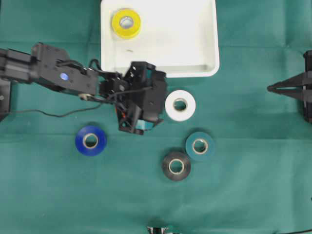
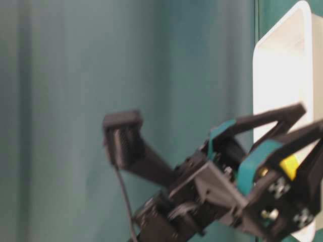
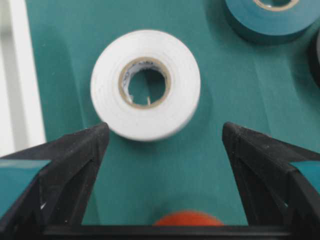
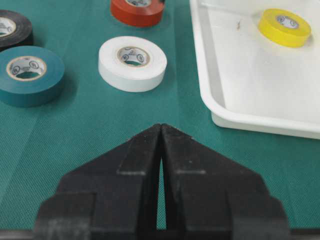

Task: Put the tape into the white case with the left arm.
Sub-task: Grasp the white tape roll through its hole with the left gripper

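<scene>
The white case [image 1: 180, 44] lies at the back of the green cloth with a yellow tape roll [image 1: 126, 23] in its far left corner. My left gripper [image 1: 153, 103] hovers just in front of the case, jaws wide open and holding nothing. In the left wrist view a white tape roll [image 3: 145, 84] lies flat just beyond the left gripper [image 3: 165, 129], slightly left of its middle. A red tape roll [image 3: 187, 218] peeks out under the wrist. The case rim [image 3: 20, 75] runs along the left.
Blue tape [image 1: 90, 140], black tape [image 1: 176, 165] and teal tape [image 1: 200, 146] lie loose on the cloth. My right gripper [image 1: 269, 88] rests at the right edge, fingers pressed together [image 4: 161, 126], pointing at the white tape [image 4: 132, 62].
</scene>
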{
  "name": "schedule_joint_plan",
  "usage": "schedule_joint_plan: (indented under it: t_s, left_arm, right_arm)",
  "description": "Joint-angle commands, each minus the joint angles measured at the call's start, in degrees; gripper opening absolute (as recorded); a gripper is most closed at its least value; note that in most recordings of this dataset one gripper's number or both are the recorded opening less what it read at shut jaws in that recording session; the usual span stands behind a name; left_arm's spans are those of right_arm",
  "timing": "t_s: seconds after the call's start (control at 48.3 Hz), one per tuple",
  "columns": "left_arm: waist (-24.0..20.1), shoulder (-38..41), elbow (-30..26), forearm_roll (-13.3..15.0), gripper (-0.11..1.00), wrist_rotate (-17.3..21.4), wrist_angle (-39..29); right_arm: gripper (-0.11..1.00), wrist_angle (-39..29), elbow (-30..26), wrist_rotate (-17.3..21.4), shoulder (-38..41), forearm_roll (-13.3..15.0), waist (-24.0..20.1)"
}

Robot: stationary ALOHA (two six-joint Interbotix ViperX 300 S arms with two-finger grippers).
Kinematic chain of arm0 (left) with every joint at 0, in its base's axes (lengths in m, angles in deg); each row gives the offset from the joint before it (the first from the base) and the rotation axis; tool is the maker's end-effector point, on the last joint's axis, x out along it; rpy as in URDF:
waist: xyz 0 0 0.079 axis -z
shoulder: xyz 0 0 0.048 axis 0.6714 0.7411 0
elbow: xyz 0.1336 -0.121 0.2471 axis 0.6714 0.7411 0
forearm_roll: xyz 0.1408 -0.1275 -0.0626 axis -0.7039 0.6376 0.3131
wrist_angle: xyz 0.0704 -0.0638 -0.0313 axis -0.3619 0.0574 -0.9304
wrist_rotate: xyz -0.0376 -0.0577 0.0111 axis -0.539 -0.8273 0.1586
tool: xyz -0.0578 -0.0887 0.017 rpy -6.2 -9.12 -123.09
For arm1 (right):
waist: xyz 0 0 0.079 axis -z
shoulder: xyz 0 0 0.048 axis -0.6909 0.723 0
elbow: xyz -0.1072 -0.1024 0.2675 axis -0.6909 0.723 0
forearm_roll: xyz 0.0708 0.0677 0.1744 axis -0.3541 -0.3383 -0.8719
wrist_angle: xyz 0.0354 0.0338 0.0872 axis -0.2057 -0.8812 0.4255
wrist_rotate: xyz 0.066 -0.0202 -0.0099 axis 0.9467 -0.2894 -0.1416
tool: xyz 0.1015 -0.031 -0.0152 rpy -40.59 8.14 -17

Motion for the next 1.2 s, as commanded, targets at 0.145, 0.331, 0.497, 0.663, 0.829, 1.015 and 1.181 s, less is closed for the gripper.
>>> schedule_joint_plan:
  t_s: [0.145, 0.331, 0.497, 0.663, 0.829, 1.015, 1.181]
  left_arm:
    - [1.6, 3.3, -5.7, -0.2, 0.97, 0.2, -1.4]
    - [2.0, 6.2, -8.0, -0.2, 0.97, 0.1, -3.2]
    - [2.4, 8.0, -9.8, -0.2, 0.97, 0.1, -3.7]
    - [2.4, 9.4, -11.6, -0.2, 0.97, 0.1, -3.8]
    - [2.4, 11.5, -13.4, -0.2, 0.97, 0.1, -4.9]
    - [2.3, 13.6, -15.0, -0.3, 0.97, -0.3, -9.2]
    - [2.2, 14.4, -16.3, -0.2, 0.97, -0.2, -12.8]
  right_arm:
    - [-0.09, 0.5, -0.6, -0.1, 0.9, 0.2, 0.1]
    - [-0.09, 0.5, -0.5, -0.1, 0.9, 0.2, 0.1]
    - [-0.09, 0.5, -0.6, -0.1, 0.9, 0.2, 0.1]
    - [-0.09, 0.5, -0.6, -0.1, 0.9, 0.1, 0.1]
    - [-0.09, 0.5, -0.5, -0.1, 0.9, 0.1, 0.1]
    - [-0.09, 0.5, -0.6, -0.1, 0.9, 0.1, 0.1]
    - [-0.09, 0.5, -0.5, -0.1, 0.9, 0.1, 0.1]
